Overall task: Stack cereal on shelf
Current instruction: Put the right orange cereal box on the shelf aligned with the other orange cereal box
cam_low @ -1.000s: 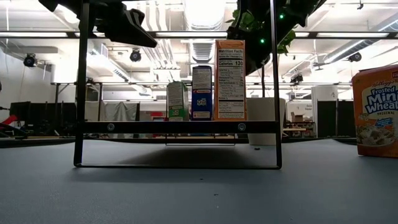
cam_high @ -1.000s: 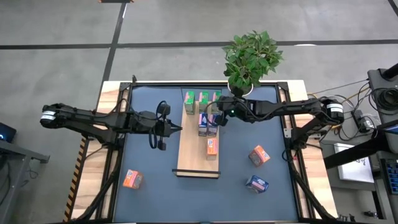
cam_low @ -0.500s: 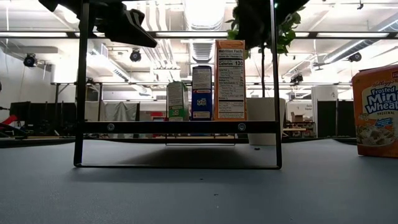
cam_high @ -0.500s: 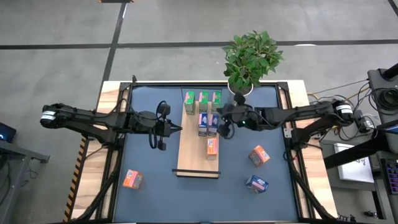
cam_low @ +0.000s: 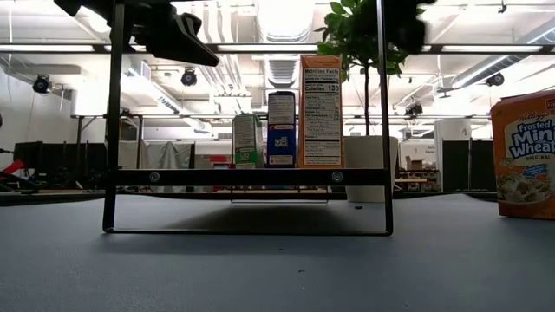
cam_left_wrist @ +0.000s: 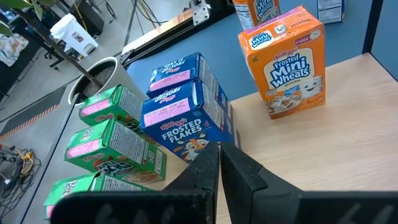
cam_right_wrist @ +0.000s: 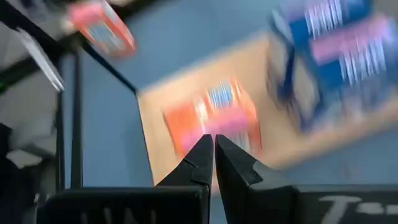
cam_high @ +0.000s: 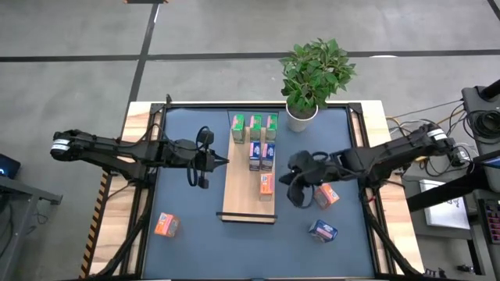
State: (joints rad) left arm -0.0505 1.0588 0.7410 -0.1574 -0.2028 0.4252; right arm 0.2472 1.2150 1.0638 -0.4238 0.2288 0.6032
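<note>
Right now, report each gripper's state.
Left gripper: closed, holding nothing, beside the shelf.
Right gripper: closed, holding nothing.

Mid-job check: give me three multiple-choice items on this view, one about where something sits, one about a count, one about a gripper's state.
1. Where does the potted green plant stand?
A. At the table's far edge, to the right of the long light-wood shelf board
B. On the board
C. Beside the left arm

2. How many small cereal boxes stand on the board?
A. Three
B. Nine
C. Six

3. How are the right gripper's jaws?
A. Wide open
B. Shut on a box
C. Shut, holding nothing

Answers:
1 A: the high view shows it to the right of the board's far end.
2 C: three green boxes, two blue boxes and one orange box are on it; another orange box, a second orange one and a blue one lie on the table mat.
3 C: the right wrist view shows the fingertips together with nothing between.
</note>
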